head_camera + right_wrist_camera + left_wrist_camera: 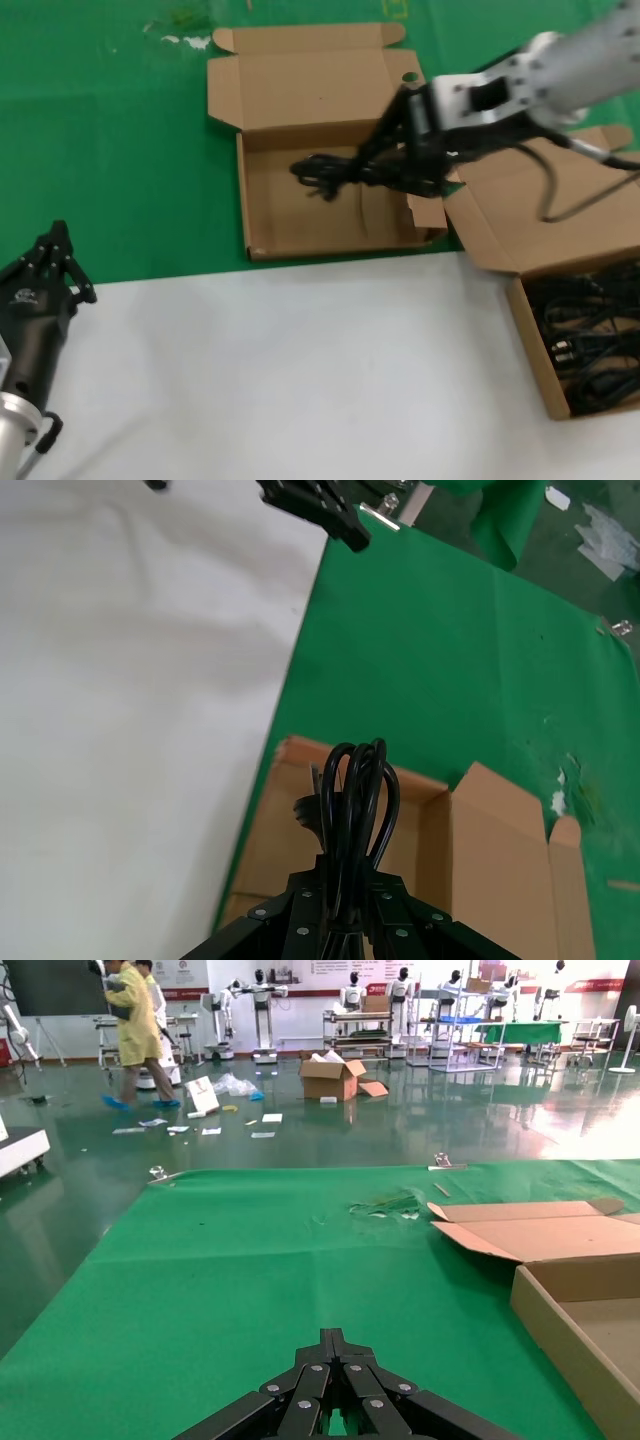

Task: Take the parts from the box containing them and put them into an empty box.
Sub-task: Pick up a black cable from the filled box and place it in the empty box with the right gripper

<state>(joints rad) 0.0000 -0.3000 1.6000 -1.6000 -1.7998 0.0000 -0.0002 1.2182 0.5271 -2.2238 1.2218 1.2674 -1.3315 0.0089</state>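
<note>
With the right gripper (378, 160) in the head view, pinching one cord bundle (325, 172) tight and holding it over the empty box (300, 225), the one with a round hole in its flap. Seeing no other cords lying in that box, so looking like an early trip. Seeing more cords (590, 345) piled in the full box (532, 345) on the right, so many more trips probably waiting. Finding the left gripper (58, 235) low on the left over the white table (300, 370), doing nothing. In the left wrist view, looking along the left gripper (333, 1338) with its fingers pressed together on nothing, pointing over the green mat (250, 1260). In the right wrist view, looking past the right gripper (340, 892), squeezing the looped cord bundle (355, 790) above the empty box (280, 850). Not being able to tell whether the bundle is touching the box floor or hanging just above it. Losing part of the full box past the picture edge in the head view, so not being able to count the cords left inside.
</note>
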